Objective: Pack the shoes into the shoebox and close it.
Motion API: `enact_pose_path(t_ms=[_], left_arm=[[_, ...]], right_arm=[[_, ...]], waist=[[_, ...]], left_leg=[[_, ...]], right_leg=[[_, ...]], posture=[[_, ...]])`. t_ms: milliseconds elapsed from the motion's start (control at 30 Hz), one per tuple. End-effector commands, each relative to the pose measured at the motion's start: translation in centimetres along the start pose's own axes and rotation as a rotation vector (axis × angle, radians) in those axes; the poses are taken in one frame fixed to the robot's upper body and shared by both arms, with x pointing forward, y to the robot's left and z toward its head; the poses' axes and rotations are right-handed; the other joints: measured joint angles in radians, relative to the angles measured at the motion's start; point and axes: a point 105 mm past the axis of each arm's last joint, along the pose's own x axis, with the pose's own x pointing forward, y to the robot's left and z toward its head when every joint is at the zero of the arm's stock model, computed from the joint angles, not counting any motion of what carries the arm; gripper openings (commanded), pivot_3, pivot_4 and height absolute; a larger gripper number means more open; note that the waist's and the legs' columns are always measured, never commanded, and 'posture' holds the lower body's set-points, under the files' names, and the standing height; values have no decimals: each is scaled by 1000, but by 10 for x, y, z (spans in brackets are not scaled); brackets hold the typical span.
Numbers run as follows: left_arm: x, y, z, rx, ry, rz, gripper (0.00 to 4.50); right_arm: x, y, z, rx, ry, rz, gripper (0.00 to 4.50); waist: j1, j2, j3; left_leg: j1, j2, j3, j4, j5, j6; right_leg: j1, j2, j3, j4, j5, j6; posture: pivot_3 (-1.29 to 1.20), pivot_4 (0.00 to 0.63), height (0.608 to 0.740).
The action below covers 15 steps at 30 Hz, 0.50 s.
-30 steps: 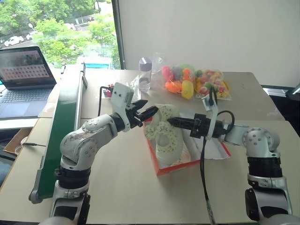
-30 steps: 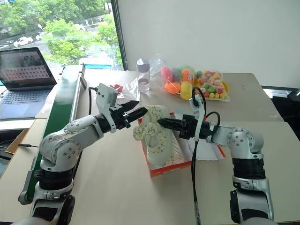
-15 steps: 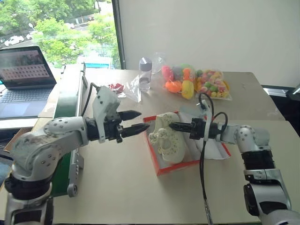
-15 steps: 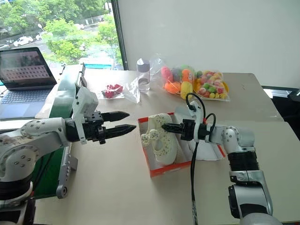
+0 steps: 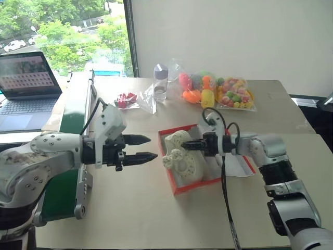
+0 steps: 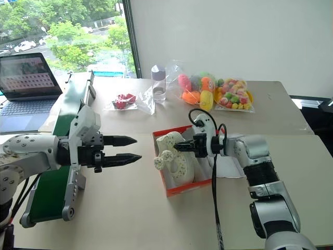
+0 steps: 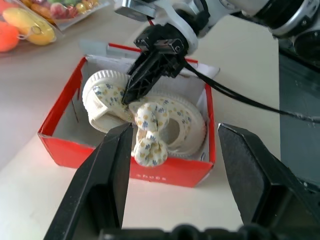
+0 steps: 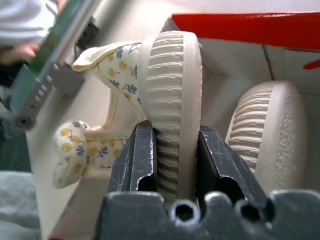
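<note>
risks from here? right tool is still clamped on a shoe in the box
1. The right tool is shut on a shoe that stands on edge in the shoebox; opening may let it tip, or it may sit too high for the lid.
2. That shoe's floral strap is close to the shoebox's left wall and could be pinched on closing.
3. The left tool is open and apart from the box, so nothing steadies the shoebox if the right tool drags it.

Soft daylight enters through the window point(image 5: 62, 31) (behind the desk point(image 5: 156, 208)), shadows faint; close parts in wrist views blur
</note>
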Motion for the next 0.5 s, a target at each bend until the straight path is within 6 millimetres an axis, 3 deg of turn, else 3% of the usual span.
enact_pose_path(t_ms=[33, 200, 367, 500], left_arm=[[-4, -7, 2, 66, 22, -17, 2861], [-4, -7, 1, 77, 30, -13, 2861], [-4, -8, 2, 82, 33, -21, 2861], [-2, -7, 3, 91, 35, -27, 2861]], right_arm=[[10, -7, -15, -129, 128, -74, 625], [24, -22, -24, -275, 241, -201, 625], [34, -24, -32, -349, 301, -245, 625], [38, -32, -50, -423, 385, -292, 625]], waist=[[1, 0, 0], [2, 0, 0], [0, 0, -1], [0, 0, -4]], left_leg=[[0, 0, 0, 0, 0, 0], [2, 0, 0, 0, 0, -1], [11, 1, 0, 0, -1, -2], [14, 1, 0, -1, -1, -3]], right_leg=[[0, 0, 0, 0, 0, 0], [3, -1, 0, 0, 0, 0], [10, -1, -1, -1, -1, -1], [12, -1, 0, -1, -1, -1]], posture=[[0, 150, 740], [0, 150, 740], [0, 150, 740], [0, 150, 740]])
